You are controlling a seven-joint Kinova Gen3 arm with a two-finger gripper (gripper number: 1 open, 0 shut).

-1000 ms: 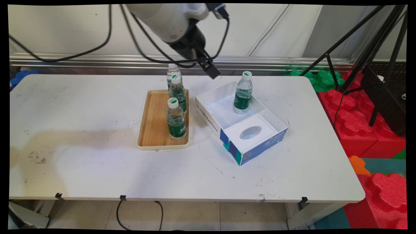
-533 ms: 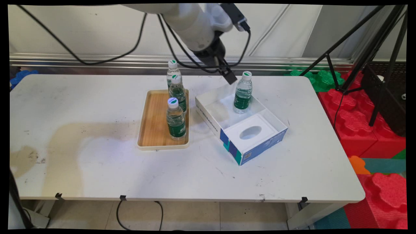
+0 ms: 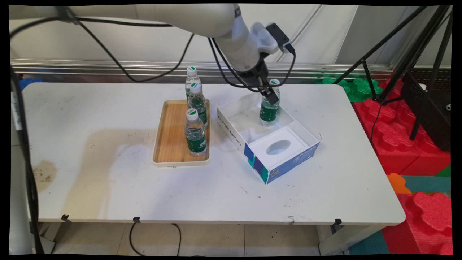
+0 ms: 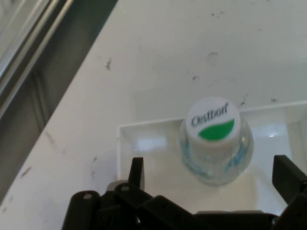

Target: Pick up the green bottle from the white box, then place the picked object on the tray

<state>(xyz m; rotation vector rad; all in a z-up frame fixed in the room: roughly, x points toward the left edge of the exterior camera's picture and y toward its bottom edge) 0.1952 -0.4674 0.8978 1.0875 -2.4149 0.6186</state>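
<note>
Fingers [image 4: 135, 173] of the black gripper [image 3: 270, 94] are spread wide apart and nothing is held between them. In the hand view the gripper [image 4: 211, 179] is seen above a water bottle [image 4: 216, 141] with a white cap bearing a green mark, the bottle lying between the two fingers in the picture. Whether either finger touches it cannot be told, though a gap appears on both sides. In the main view the gripper is set just in front of the neck of that water bottle [image 3: 269, 110], which stands upright in the larger, far compartment of an open white and blue box [image 3: 281, 164]. The nearer compartment of the box is taken up by a white insert with an oval hole [image 3: 278, 147].

To the left of the box, just beside it, a wooden tray [image 3: 169, 144] is laid on the white table [image 3: 108, 180]. Two bottles are stood upright along the tray's right side: a near bottle [image 3: 195, 133] and a middle bottle [image 3: 198, 104]. A third bottle [image 3: 191, 77] is seen behind them, on the tray at its far end.
</note>
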